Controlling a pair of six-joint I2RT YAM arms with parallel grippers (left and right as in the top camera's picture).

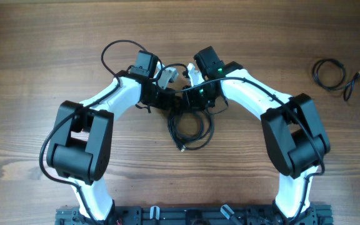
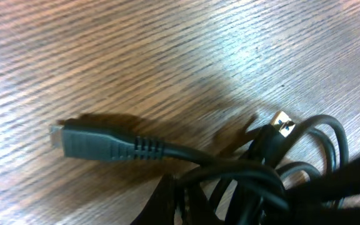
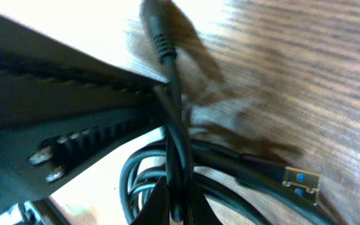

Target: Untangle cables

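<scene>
Pinching tangled thin black cables (image 1: 189,130) mid-frame with left gripper (image 2: 180,201) and right gripper (image 3: 177,203) alike; coiled black cable (image 1: 330,73) well apart, upper right of brown wooden worktop (image 1: 42,37).

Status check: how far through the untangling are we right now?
Done: one cable lies coiled alone, far right in the overhead view. In hand: the left hand and right hand are shut at the central bundle, the right pinching one cord. Left: that bundle is looped together, not yet separated.
</scene>
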